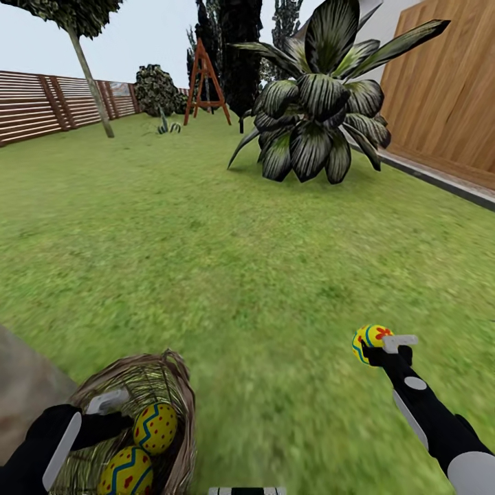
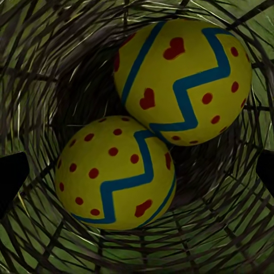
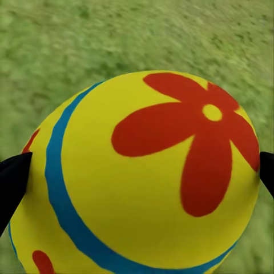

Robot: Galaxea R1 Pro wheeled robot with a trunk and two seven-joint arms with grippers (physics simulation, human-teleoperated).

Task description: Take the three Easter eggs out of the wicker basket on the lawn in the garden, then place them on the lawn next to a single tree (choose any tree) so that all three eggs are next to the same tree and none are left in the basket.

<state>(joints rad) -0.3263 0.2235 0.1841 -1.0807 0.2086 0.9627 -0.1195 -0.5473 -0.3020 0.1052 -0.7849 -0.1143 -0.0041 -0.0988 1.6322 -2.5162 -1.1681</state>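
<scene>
The wicker basket (image 1: 175, 405) stands on the lawn (image 1: 227, 275) at the lower left, with two Easter eggs in it, both with red dots and a blue zigzag. My left gripper (image 1: 110, 402) hangs open over the basket's mouth; its wrist view looks down on both eggs (image 2: 182, 80) (image 2: 114, 174) touching each other, with the fingertips (image 2: 11, 177) wide apart. My right gripper (image 1: 385, 347) is shut on the third egg (image 1: 369, 339), held above the grass at the lower right; its red flower (image 3: 188, 137) faces the wrist camera. A tree is in view at the upper left.
A big broad-leaved plant (image 1: 316, 103) stands ahead right, by a wooden wall (image 1: 447, 89). Far back are a slatted fence (image 1: 41, 103), a thin leaning trunk (image 1: 93, 82), dark conifers (image 1: 240, 41), a shrub (image 1: 157, 89) and a wooden A-frame (image 1: 204, 75). A grey patch (image 1: 20, 392) lies beside the basket.
</scene>
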